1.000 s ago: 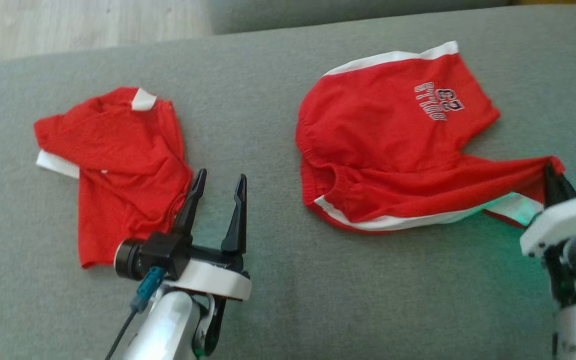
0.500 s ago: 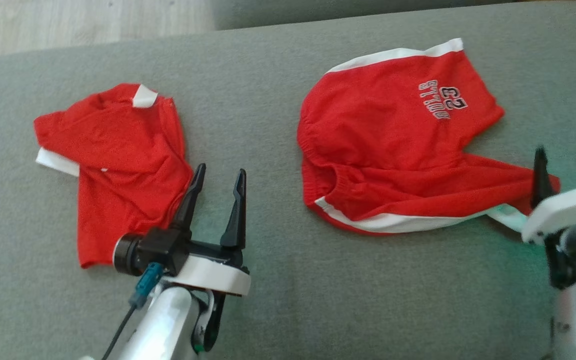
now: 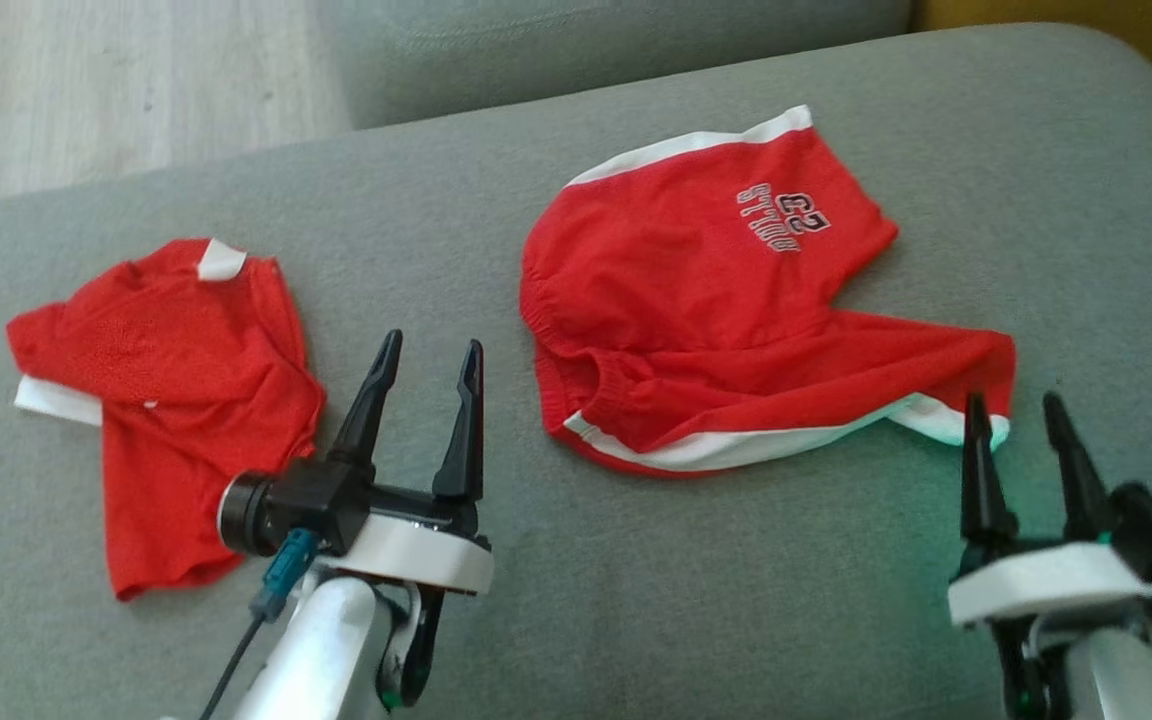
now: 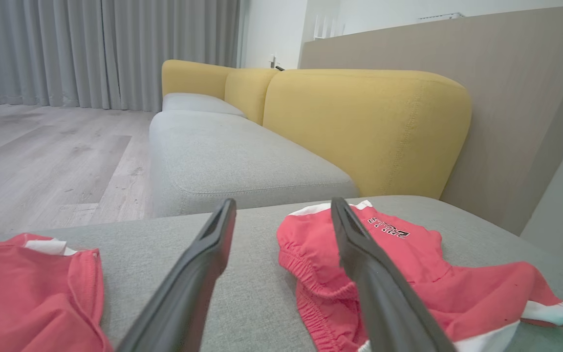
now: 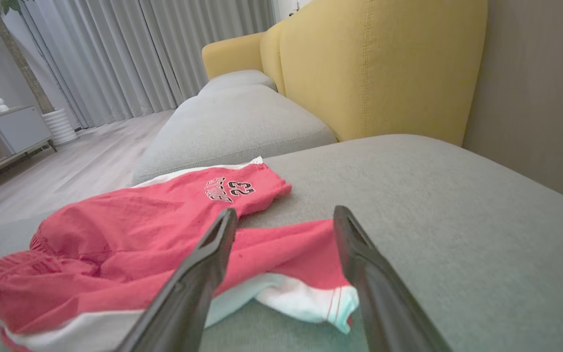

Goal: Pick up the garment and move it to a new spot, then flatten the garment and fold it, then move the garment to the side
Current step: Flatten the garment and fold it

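Two creased red garments (image 3: 706,300), woven grey cushion (image 3: 656,600)

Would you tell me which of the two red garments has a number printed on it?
The red shorts on the right, marked 23 near one leg hem; the crumpled red shirt on the left shows no print.

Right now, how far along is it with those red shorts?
Probably done: the move; the red shorts lie free on the grey cushion. In hand: nothing; the right gripper is open by one leg, the left gripper open too. Left: flattening the rumpled shorts, folding, moving aside.
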Controlling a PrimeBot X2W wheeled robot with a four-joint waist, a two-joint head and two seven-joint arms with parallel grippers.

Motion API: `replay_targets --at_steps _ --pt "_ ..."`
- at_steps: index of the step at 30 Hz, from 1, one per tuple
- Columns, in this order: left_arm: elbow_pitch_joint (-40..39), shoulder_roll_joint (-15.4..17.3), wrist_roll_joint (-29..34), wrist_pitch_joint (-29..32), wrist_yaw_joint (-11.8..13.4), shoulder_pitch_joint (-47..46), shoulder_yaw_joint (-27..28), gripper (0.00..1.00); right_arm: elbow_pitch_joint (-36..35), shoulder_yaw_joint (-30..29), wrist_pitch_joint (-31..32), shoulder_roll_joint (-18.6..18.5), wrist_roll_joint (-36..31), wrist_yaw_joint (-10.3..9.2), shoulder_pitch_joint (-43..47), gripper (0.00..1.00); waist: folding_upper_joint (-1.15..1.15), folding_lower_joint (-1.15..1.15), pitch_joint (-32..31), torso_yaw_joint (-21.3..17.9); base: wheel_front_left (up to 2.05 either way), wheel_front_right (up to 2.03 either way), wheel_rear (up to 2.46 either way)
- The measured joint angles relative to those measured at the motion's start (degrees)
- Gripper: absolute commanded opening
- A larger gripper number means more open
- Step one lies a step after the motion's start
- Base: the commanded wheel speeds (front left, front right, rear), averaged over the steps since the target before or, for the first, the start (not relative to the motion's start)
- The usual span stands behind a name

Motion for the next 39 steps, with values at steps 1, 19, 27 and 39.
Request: replay_targets --at_steps 1,19,27,39 --pt "0.23 0.0 -0.01 0.0 -0.15 0.08 -0.08 1.0 0.04 0.13 -0.1 0.03 0.09 0.0 0.73 1.0 0.0 0.0 -0.22 -0.3 0.0 0.0 0.0" --pt "9.96 0.21 1.42 7.98 -7.7 -5.06 -10.89 1.0 -0.34 1.43 -1.6 0.05 1.59 0.0 -0.49 1.0 0.0 0.01 2.51 -3.33 0.0 0.0 0.0" --pt "12.12 1.97 0.96 11.69 -7.12 -8.49 -11.76 1.0 0.6 2.18 -1.68 0.05 2.14 0.0 -1.02 1.0 0.0 0.01 3.82 -5.19 0.0 0.0 0.0" --pt "12.94 4.39 1.63 16.34 -7.2 -9.26 -13.74 1.0 0.63 2.41 -1.68 0.05 2.69 0.0 -1.09 1.0 0.0 0.01 4.73 -6.18 0.0 0.0 0.0"
